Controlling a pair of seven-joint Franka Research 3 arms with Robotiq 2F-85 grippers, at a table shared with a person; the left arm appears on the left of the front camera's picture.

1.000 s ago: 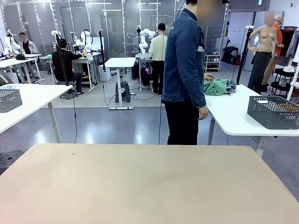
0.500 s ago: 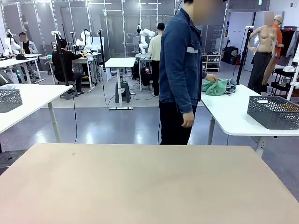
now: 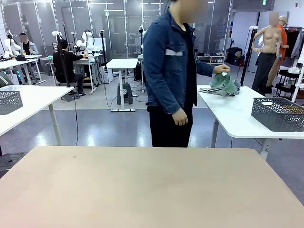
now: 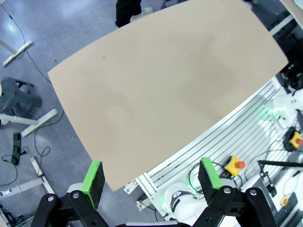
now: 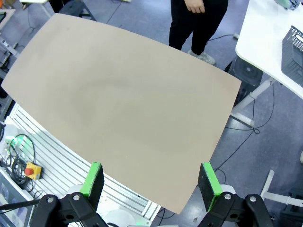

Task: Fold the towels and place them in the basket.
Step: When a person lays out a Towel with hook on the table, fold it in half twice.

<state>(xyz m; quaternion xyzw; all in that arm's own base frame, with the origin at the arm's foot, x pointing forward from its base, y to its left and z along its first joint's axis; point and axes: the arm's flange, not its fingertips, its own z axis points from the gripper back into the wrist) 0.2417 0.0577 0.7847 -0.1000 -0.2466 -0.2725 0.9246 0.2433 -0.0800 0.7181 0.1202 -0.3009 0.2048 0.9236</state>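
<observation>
The towels are a green and grey bundle. A person in a denim jacket lifts a green one by one hand from the bundle on a white side table at the right, beyond my table. The dark wire-mesh basket stands on that same white table; its corner also shows as the basket at the right edge of the right wrist view. My left gripper hangs open high above the bare tan table, holding nothing. High over the tan table, my right gripper is open too, with nothing between its fingers.
The person stands at the far edge of the tan table; their legs show in the right wrist view. A second mesh basket sits on another white table at the left. Cables and a red stop button lie below my table's near edge.
The person still faces the white side table and has raised a green towel from the bundle on it. Both grippers stay open and still.
</observation>
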